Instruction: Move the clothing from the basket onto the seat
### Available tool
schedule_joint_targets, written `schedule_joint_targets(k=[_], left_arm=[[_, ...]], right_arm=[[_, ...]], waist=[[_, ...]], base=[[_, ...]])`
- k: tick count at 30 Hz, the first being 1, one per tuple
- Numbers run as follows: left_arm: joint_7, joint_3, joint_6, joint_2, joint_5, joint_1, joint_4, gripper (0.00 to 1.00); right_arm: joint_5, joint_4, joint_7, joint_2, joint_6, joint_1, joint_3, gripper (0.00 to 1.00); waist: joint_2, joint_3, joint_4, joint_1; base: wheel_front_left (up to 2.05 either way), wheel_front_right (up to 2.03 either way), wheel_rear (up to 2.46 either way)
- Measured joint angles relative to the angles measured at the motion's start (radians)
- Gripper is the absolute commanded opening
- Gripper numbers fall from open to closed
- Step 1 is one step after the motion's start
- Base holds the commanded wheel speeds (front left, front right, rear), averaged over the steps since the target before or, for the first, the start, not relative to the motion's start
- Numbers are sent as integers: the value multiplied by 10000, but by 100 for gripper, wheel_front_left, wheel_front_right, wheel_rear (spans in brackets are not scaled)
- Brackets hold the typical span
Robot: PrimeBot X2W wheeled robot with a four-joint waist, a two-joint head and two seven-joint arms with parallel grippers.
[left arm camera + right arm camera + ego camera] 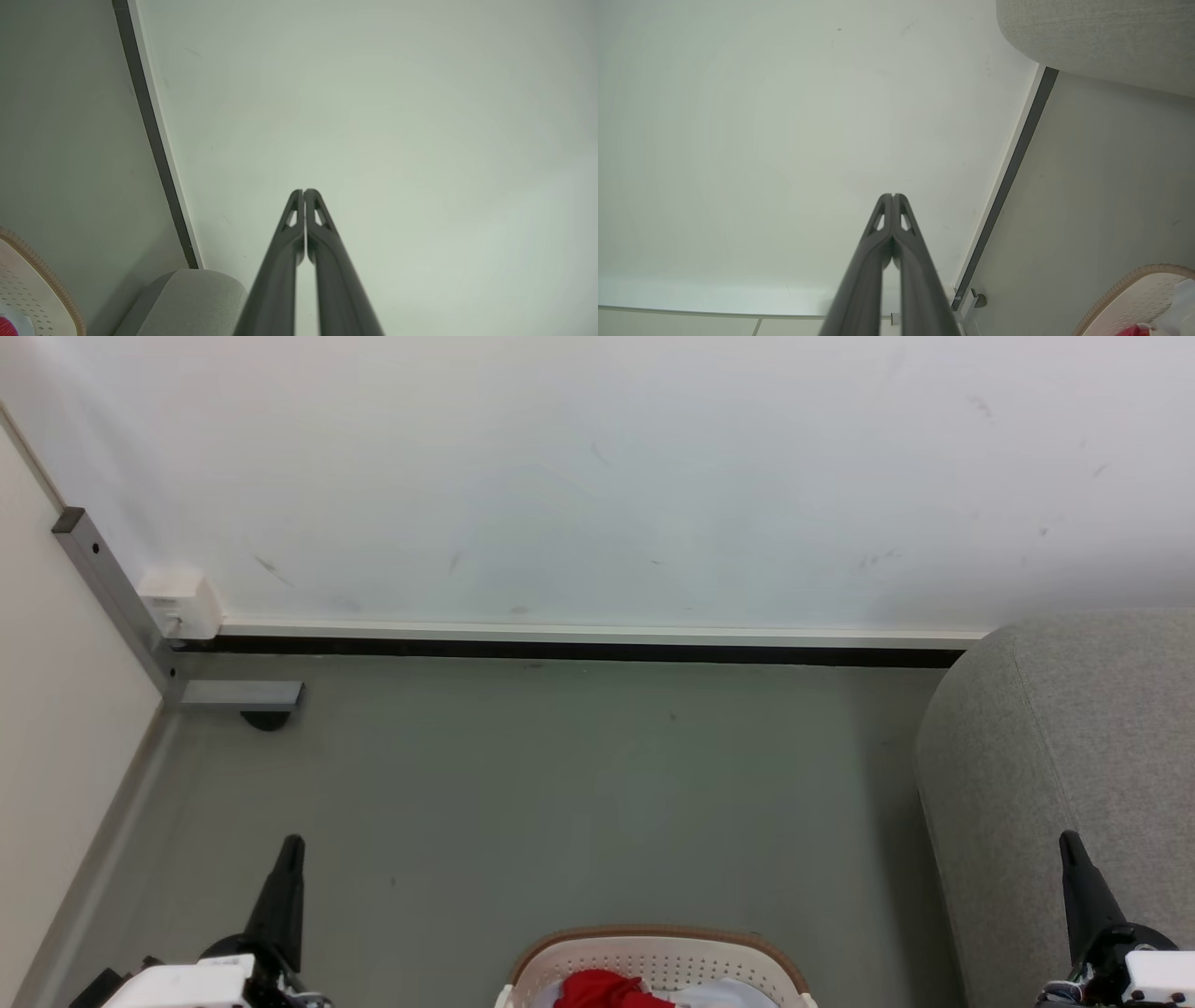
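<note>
stood at the first reach, with left gripper [291, 846] and right gripper [1068, 841] closed on nothing either side of the basket [653, 932]; likely needed opening over the clothing [602, 989] inside it.

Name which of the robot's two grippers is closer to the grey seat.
The right gripper: in the head view it shows against the seat at the lower right, while the left gripper stands over the floor, left of the basket.

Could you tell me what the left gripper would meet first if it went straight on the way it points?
Probably the white wall; the left gripper points at it with nothing visible between, though depth is unclear.
</note>
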Motion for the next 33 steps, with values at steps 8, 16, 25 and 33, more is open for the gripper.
schedule_joint_targets(k=[8, 16, 25, 33], left_arm=[[0, -4, 0, 0, 0, 0, 0, 0], [0, -4, -2, 0, 0, 0, 0, 0], [0, -4, 0, 0, 0, 0, 0, 0], [0, -2, 0, 0, 0, 0, 0, 0]], right_arm=[[0, 0, 0, 0, 0, 0, 0, 0], [0, 0, 0, 0, 0, 0, 0, 0], [0, 0, 0, 0, 0, 0, 0, 0], [0, 0, 0, 0, 2, 0, 0, 0]], waist=[[0, 0, 0, 0], [0, 0, 0, 0], [0, 0, 0, 0], [0, 0, 0, 0]], base=[[0, 0, 0], [0, 0, 0], [0, 0, 0], [0, 0, 0]])
